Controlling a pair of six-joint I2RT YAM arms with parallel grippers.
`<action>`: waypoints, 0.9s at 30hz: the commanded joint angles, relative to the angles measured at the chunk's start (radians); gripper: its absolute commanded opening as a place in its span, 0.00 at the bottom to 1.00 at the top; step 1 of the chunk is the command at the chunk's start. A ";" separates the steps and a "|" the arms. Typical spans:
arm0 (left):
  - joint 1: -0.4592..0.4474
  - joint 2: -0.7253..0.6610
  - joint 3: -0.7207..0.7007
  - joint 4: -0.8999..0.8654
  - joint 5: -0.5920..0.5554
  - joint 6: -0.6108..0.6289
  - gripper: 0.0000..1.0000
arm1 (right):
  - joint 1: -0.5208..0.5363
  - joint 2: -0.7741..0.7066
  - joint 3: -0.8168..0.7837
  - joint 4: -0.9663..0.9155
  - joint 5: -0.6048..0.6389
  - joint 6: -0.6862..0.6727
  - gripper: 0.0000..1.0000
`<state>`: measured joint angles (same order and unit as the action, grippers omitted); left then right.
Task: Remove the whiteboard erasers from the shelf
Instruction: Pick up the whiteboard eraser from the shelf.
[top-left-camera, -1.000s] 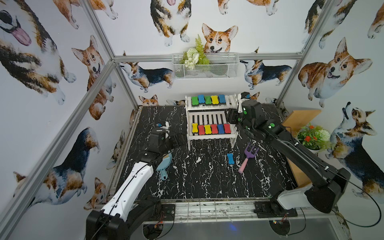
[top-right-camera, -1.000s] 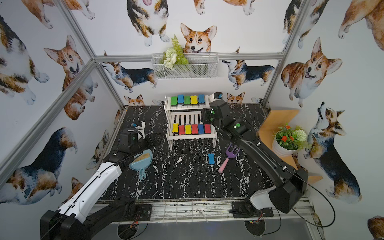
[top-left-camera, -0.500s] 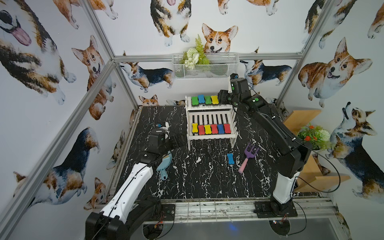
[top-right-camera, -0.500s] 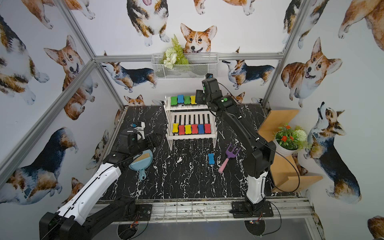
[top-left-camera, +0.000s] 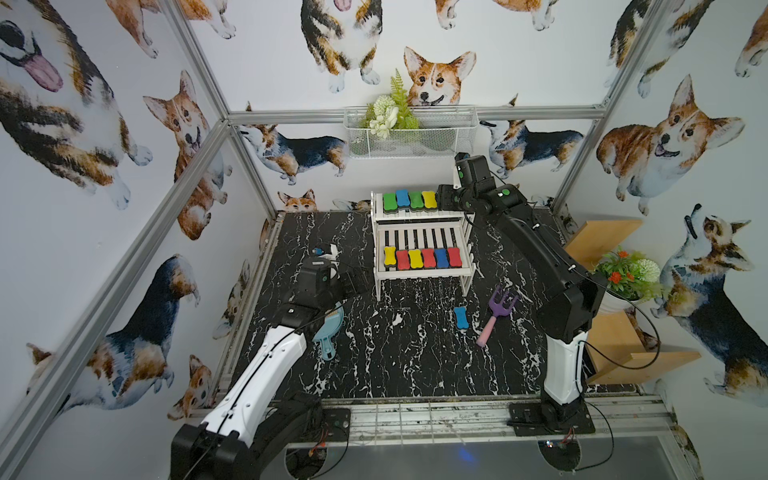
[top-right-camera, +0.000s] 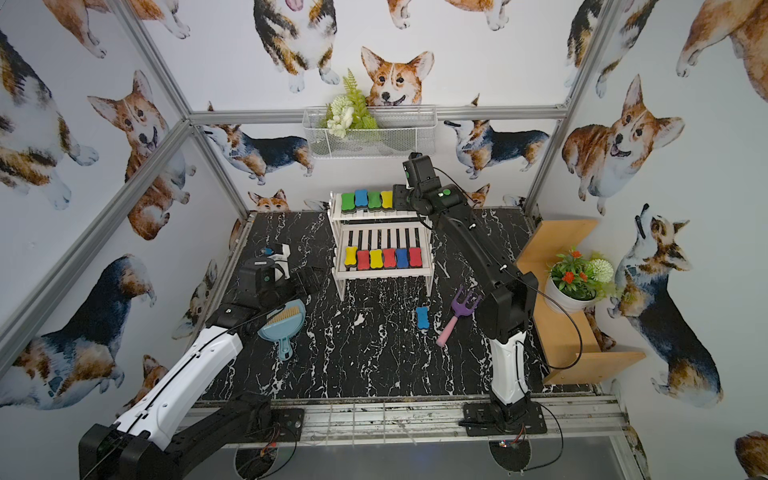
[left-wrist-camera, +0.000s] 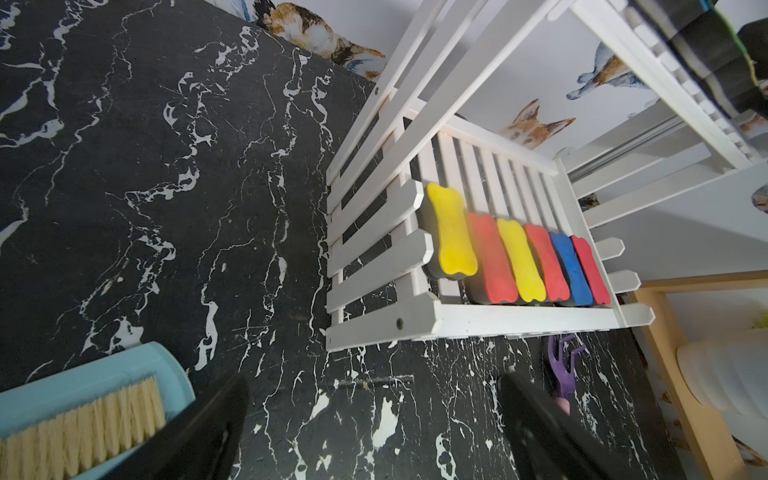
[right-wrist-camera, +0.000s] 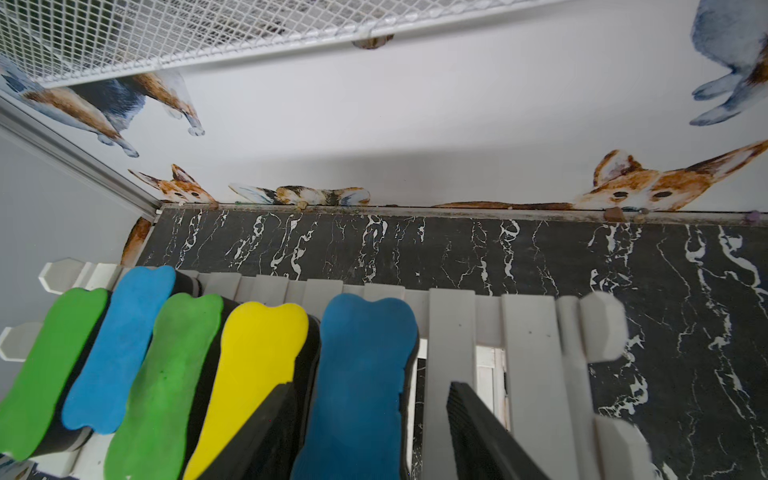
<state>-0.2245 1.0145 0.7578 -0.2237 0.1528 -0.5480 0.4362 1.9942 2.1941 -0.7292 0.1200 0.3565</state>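
**Top views.** Shelf (top-left-camera: 422, 215) stands at 12 o'clock on the table (top-left-camera: 374, 365). Four whiteboard erasers (top-left-camera: 409, 199) show on the upper tier, ending in the yellow eraser (top-left-camera: 428, 199). The right gripper (top-left-camera: 444, 199) covers that row's 3 o'clock end. The lower row (top-right-camera: 382, 257) holds six. A loose blue eraser (top-left-camera: 460, 318) lies on the table at 4 o'clock of centre. Every long axis runs 12–6, foam face up. The left gripper (top-left-camera: 359, 280) hangs off the shelf's 8 o'clock corner.

**Left wrist.** The jaws are spread as wide as they go, empty, over bare table.

**Right wrist.** The jaws are about half open and straddle the end blue eraser (right-wrist-camera: 365, 340). One finger (right-wrist-camera: 266, 428) is pushed in beside the yellow eraser; the other stands a slim gap off the foam. Nothing is gripped yet. The fingers run along the eraser's long sides.

**Judgement.** This is the grasp step on the upper tier. Next: close across the short axis, lift straight up without dragging the yellow eraser, and set the piece on the table.
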 joint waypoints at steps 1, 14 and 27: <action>-0.001 0.000 -0.003 0.010 -0.010 0.013 1.00 | -0.003 0.010 0.009 -0.012 -0.005 -0.019 0.64; -0.002 0.003 -0.005 0.012 -0.011 0.011 1.00 | -0.005 0.021 0.018 -0.034 0.072 -0.030 0.59; -0.001 0.012 -0.005 0.018 -0.007 0.008 1.00 | -0.005 0.052 0.078 -0.051 0.031 -0.050 0.62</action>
<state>-0.2245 1.0248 0.7544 -0.2214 0.1421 -0.5484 0.4313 2.0342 2.2646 -0.7475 0.1593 0.3237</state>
